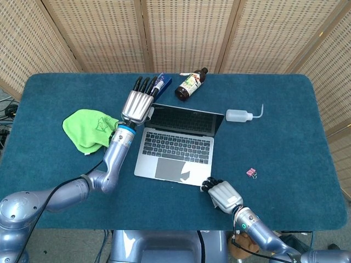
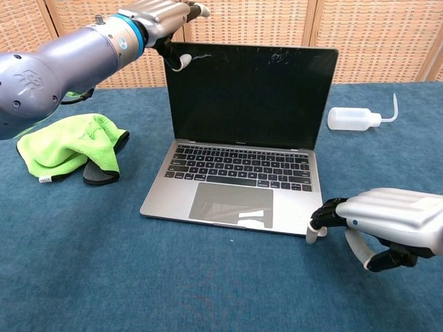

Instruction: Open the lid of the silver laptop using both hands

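The silver laptop stands open mid-table, its dark screen upright and tilted slightly back. My left hand holds the lid's upper left corner: the thumb lies on the screen side and the straight fingers reach over the back. My right hand rests on the table at the base's front right corner, its bent fingertips touching that corner and the thumb apart beneath, nothing held. It also appears in the head view as right hand.
A green cloth with a dark grey underside lies left of the laptop. Behind it are a brown bottle and a blue box. A white squeeze bottle lies at the right, and a pink clip near my right hand.
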Available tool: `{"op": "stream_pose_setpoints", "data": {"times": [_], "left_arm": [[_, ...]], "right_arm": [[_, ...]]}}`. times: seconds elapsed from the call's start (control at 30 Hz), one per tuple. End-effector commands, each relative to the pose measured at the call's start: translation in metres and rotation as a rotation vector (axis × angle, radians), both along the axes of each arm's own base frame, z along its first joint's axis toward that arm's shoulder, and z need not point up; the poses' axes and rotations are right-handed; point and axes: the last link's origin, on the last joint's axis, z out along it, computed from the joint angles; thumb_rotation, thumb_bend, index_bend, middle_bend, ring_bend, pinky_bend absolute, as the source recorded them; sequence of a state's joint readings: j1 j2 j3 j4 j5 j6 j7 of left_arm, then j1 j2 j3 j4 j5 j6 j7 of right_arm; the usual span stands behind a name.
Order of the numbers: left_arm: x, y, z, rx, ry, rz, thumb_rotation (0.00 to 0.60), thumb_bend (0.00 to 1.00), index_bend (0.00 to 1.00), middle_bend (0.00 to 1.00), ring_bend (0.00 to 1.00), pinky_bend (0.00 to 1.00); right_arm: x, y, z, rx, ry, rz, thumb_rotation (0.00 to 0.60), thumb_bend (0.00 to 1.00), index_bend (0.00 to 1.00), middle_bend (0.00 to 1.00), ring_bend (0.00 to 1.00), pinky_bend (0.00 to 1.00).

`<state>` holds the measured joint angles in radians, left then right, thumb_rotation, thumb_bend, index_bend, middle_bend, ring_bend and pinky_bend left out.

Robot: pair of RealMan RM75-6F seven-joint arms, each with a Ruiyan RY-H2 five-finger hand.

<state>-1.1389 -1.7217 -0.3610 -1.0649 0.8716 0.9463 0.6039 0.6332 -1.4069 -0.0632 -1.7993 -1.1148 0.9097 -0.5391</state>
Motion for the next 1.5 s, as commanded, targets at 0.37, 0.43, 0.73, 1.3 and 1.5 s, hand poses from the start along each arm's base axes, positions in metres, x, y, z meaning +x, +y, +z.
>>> {"op": "stream_pose_setpoints", "data": {"times": [0.37, 0.43, 0.73, 1.3, 1.5], "left_arm": [[-0.001, 0.01, 0.005, 0.039, 0.049, 0.01, 0.6, 0.5, 0.0, 0.0, 0.0, 0.0], [-0.001, 0.011, 0.006, 0.041, 0.048, 0.016, 0.6, 0.5, 0.0, 0.0, 0.0, 0.0], [-0.008, 0.015, 0.003, 0.044, 0.05, 0.055, 0.6, 0.49, 0.0, 0.0, 0.0, 0.0], [-0.006, -0.024, 0.069, 0.128, 0.11, -0.079, 0.6, 0.49, 0.0, 0.0, 0.0, 0.0], [-0.03, -0.073, 0.136, 0.188, 0.054, -0.101, 0.6, 0.36, 0.0, 0.0, 0.0, 0.0]], "right_arm": [[-0.004, -0.002, 0.004, -0.008, 0.006, -0.01, 0.6, 1.0, 0.23, 0.21, 0.1, 0.28], [-0.004, -0.002, 0.005, -0.008, 0.006, -0.011, 0.6, 1.0, 0.23, 0.21, 0.1, 0.28], [-0.004, -0.002, 0.007, -0.012, -0.001, -0.014, 0.6, 1.0, 0.23, 0.21, 0.1, 0.28], [-0.009, -0.024, 0.042, -0.216, -0.079, 0.067, 0.6, 1.0, 0.23, 0.21, 0.1, 0.28], [-0.051, -0.047, 0.111, -0.518, -0.172, 0.107, 0.6, 1.0, 0.23, 0.21, 0.1, 0.28]]}}
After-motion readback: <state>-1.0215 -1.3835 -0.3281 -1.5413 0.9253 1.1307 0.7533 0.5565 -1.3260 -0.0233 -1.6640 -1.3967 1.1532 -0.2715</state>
